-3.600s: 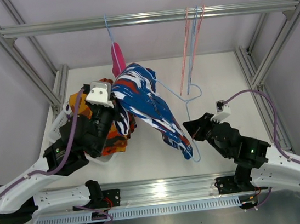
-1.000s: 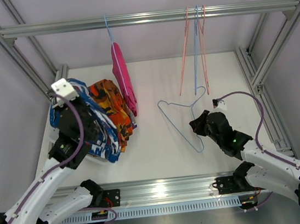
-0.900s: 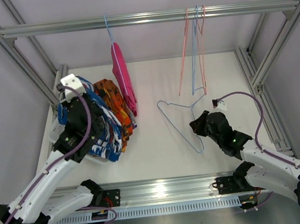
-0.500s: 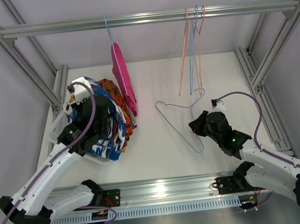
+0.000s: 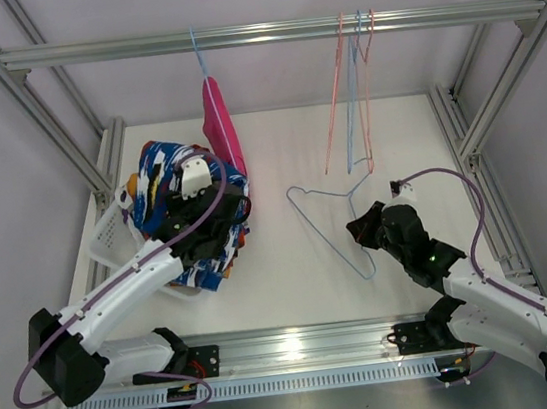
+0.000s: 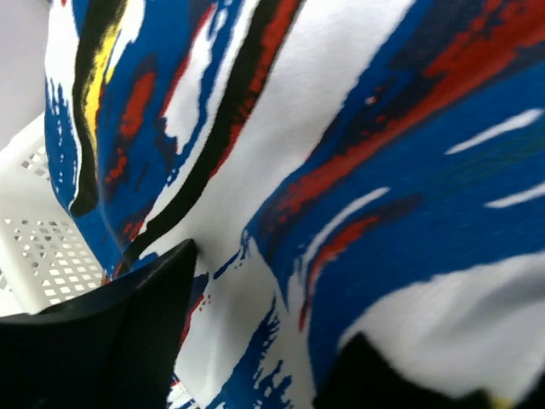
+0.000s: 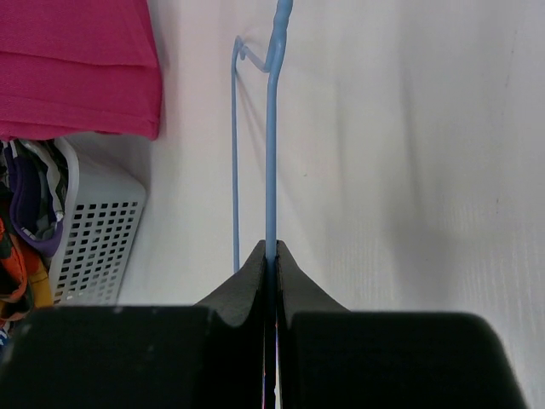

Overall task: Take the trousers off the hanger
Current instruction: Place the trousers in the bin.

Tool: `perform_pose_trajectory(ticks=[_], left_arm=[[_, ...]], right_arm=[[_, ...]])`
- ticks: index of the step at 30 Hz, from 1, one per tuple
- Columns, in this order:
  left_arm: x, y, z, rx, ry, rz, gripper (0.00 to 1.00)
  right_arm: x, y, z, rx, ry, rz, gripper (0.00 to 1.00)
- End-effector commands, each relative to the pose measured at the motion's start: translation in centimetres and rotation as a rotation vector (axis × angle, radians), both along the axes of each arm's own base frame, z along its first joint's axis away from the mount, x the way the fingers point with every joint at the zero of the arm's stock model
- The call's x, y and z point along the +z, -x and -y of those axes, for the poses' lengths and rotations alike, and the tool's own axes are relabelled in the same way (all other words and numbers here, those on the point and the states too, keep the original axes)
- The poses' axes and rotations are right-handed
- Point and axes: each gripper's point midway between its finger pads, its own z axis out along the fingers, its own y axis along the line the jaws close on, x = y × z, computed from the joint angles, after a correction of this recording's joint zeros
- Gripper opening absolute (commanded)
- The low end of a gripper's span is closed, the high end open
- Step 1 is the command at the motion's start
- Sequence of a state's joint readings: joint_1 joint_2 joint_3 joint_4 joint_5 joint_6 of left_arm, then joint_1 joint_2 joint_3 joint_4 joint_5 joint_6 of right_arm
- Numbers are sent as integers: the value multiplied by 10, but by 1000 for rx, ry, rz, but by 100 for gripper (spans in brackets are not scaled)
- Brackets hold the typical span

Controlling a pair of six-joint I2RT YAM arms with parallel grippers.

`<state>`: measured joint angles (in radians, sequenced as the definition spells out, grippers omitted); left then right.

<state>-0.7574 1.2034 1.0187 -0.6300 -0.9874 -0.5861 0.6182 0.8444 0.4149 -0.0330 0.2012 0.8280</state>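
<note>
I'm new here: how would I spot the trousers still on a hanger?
Find the metal rail across the top; a light-blue hanger hangs left of its middle. The trousers on it are plain pink, the only ones not heaped at the white basket.

Top external: high, behind the arm bases, tilted down over the whole white tabletop [image 5: 277, 154] up to the aluminium rail [image 5: 271, 31].

Left wrist: very close on blue-white-red patterned cloth [image 5: 163, 169] [image 6: 383, 170], which nearly fills the frame. White perforated plastic basket [image 5: 107, 241] [image 6: 34, 247] at lower left.

Right wrist: low, sights past the right gripper [image 7: 271, 256] along a light-blue wire hanger [image 7: 271, 170] toward pink cloth [image 5: 217, 121] [image 7: 77, 60] and the basket [image 7: 98, 230].

All three views share the basket.
</note>
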Motion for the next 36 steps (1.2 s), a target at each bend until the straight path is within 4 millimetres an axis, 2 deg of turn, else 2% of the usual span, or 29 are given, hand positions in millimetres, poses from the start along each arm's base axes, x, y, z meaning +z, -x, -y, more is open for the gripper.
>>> perform_pose_trajectory(ticks=[1,4,5,7,11,12,15,16,17,19,21,23,25,27,30,32,33,35,36], left_arm=[[-8,1,14,-33,93,-11,79],[-4,5,17,-56,116,-23,83],[6,6,18,-65,136,-7,86],[12,11,17,-84,142,-15,90],[58,21,23,-162,213,50,99],[83,25,23,-198,240,98,99],[113,33,27,-292,247,143,99],[135,37,25,-319,271,189,99],[141,39,27,-350,272,197,99],[162,42,23,-382,263,256,100],[173,41,23,-410,244,302,99],[169,42,21,-414,233,308,99],[174,41,24,-432,236,341,99],[171,42,25,-459,218,356,99],[172,41,26,-475,210,384,99],[163,38,29,-485,189,376,99],[155,36,31,-487,176,363,99],[151,34,31,-484,170,381,99],[140,33,30,-485,147,368,99]], right_arm=[[8,-3,5,-12,5,29,0],[8,-3,6,-9,2,29,0],[9,-3,6,-11,-1,27,0],[12,-1,6,-5,-7,31,0],[21,3,9,-7,-12,39,0],[27,3,10,-12,-14,53,0],[25,8,18,-22,24,35,0],[33,8,24,-39,37,56,0],[29,11,30,-48,65,40,0],[34,13,43,-84,103,56,0],[36,20,57,-113,140,64,0],[44,25,78,-164,208,88,0],[51,28,96,-212,272,103,0],[56,32,92,-197,237,110,0],[55,32,106,-284,243,77,0],[55,32,110,-305,257,69,0],[60,31,109,-298,261,81,0],[70,29,108,-293,263,98,0],[82,28,109,-284,274,120,0]])
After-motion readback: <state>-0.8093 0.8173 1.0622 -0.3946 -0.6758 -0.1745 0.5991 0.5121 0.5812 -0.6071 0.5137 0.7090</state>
